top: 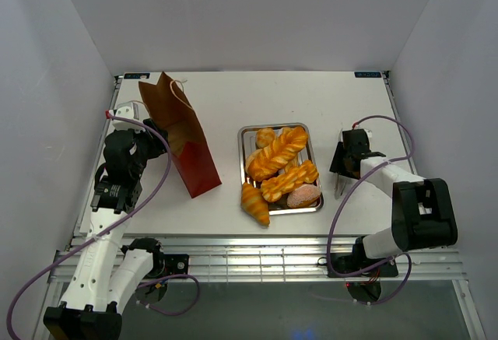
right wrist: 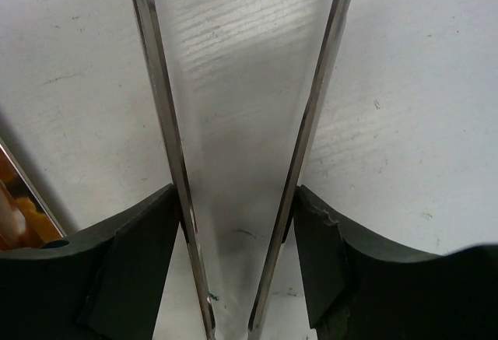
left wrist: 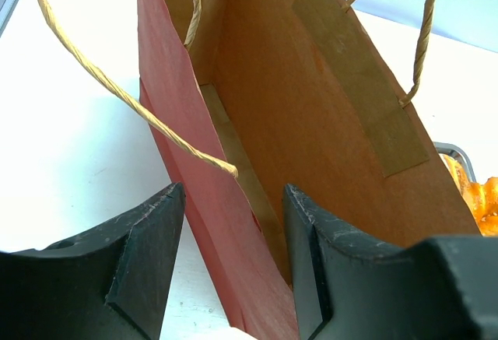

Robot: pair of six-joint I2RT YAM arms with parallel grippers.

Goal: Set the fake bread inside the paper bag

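Note:
The red paper bag [top: 187,141] stands tilted at the left, its mouth open towards my left gripper [top: 162,139]. In the left wrist view the open gripper [left wrist: 233,192] straddles the bag's red near wall [left wrist: 183,145], with one finger [left wrist: 327,262] inside against the brown lining. The fake bread [top: 278,153], several golden loaves and a pinkish roll [top: 303,195], lies on the silver tray [top: 243,141]. One croissant [top: 254,204] lies off its front left corner. My right gripper [top: 343,170] [right wrist: 233,196] is open around the metal tongs [right wrist: 159,106] right of the tray.
The bag's cord handles [left wrist: 117,91] hang loose over the table. White walls close in the table on three sides. The tray's edge [right wrist: 23,184] and a bit of bread show at the left of the right wrist view.

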